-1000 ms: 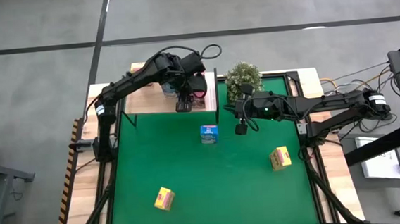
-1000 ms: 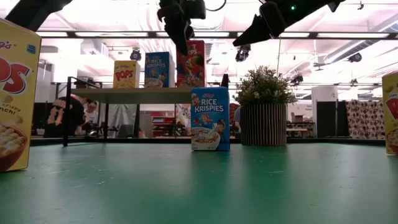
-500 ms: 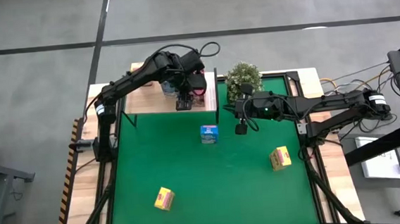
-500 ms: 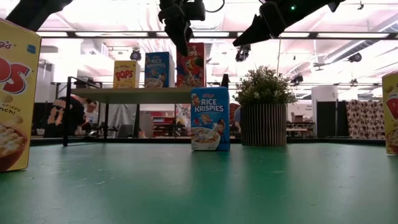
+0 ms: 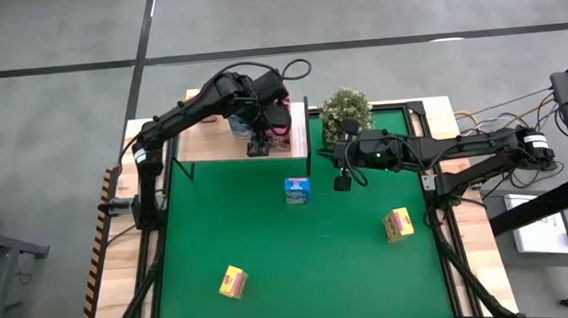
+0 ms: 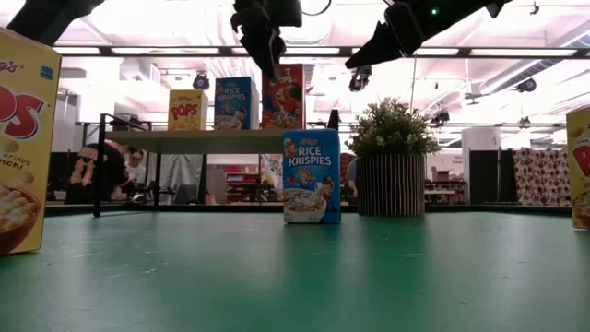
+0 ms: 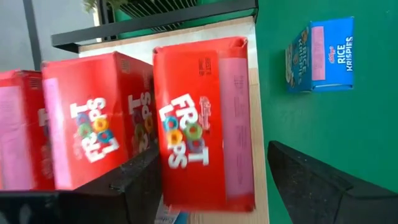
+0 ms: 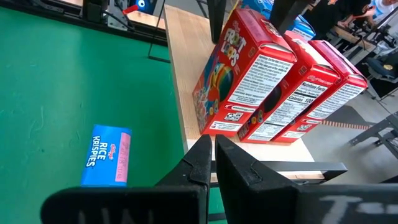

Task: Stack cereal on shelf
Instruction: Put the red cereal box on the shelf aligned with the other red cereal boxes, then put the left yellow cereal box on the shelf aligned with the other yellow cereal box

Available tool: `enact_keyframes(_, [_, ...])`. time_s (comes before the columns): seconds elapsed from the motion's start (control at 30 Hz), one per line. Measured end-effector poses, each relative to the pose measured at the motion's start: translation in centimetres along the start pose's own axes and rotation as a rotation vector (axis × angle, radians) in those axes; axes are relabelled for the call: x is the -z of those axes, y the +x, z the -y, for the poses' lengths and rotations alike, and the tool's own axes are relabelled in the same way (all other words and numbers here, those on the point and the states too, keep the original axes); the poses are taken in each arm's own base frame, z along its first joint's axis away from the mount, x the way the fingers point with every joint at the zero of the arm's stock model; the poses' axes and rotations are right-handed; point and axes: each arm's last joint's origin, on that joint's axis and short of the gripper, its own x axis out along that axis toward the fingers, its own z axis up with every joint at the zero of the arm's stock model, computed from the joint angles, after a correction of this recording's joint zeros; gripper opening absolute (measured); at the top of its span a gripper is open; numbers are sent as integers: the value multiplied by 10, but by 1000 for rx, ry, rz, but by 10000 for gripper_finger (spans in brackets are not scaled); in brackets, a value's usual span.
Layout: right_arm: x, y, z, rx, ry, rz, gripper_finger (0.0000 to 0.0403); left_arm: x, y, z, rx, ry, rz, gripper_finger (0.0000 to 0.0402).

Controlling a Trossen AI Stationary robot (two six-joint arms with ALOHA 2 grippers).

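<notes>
**A:** Overhead first: shelf (image 5: 213, 142) sits at the far left of the mat (image 5: 270, 240). Left gripper (image 5: 260, 141) hangs over the shelf's right end, above the red boxes (image 5: 280, 129). Right gripper (image 5: 343, 183) waits off the shelf, near the plant (image 5: 345, 111). One blue box (image 5: 297, 190) and two yellow boxes (image 5: 398, 224) (image 5: 233, 281) are on the mat, not shelved yet.

**B:** And from table height?

**A:** Shelf has a yellow box (image 6: 187, 110), a blue one (image 6: 236, 102) and a red one (image 6: 283, 96) upright in a row, faces toward the camera. Looks like they're grouped by colour. The loose blue box (image 6: 311, 175) stands on the mat in front.

**B:** Is the left one gripping anything?

**A:** Nope. Its wrist view shows fingers (image 7: 140, 180) spread apart on either side of the nearest red box (image 7: 205, 124), with gaps both sides, so I'd say it's standing on its own. Two more red ones are packed right beside it.

**B:** Right one?

**A:** Its wrist view shows the fingers (image 8: 202, 163) pressed together, holding nothing, pointed toward the shelf edge. Three red boxes (image 8: 273, 87) side by side there. My guess is the blue box on the mat (image 8: 106, 157) goes next.
</notes>
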Motion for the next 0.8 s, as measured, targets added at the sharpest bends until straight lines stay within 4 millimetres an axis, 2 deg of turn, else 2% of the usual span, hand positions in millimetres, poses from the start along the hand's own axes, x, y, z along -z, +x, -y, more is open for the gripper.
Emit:
enact_keyframes(0.43, [0, 0, 0, 0, 0, 1, 12, 8, -40, 11, -40, -38, 86, 256])
enact_keyframes(0.53, [0, 0, 0, 1, 0, 1, 12, 7, -51, 21, -39, -58, 118, 256])
enact_keyframes(0.8, [0, 0, 0, 0, 0, 1, 12, -1, -79, 64, 0, -42, 201, 256])
